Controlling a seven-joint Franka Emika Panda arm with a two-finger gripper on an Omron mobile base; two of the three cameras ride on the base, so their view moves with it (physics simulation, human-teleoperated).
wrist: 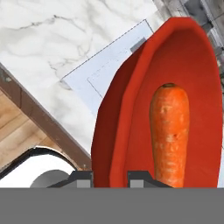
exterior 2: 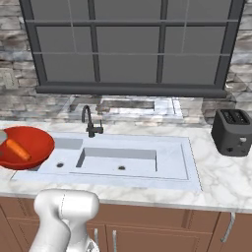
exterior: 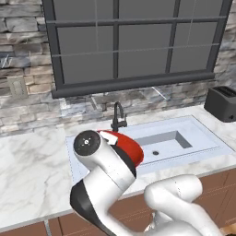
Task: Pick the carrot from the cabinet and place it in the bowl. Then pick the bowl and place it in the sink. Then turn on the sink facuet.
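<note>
The glossy red bowl hangs over the left end of the pale sink, with the orange carrot lying inside it. In the hand view my gripper is shut on the bowl's near rim, one fingertip on each side of the wall. The carrot lies just beyond the inner one. In the left base view my arm hides much of the bowl. The black gooseneck sink faucet stands behind the basins, just right of the bowl. The cabinet is below the counter.
A black toaster sits on the marble counter to the right of the sink. A dark-framed window and a stone wall rise behind the faucet. Wooden base cabinets run below the counter edge.
</note>
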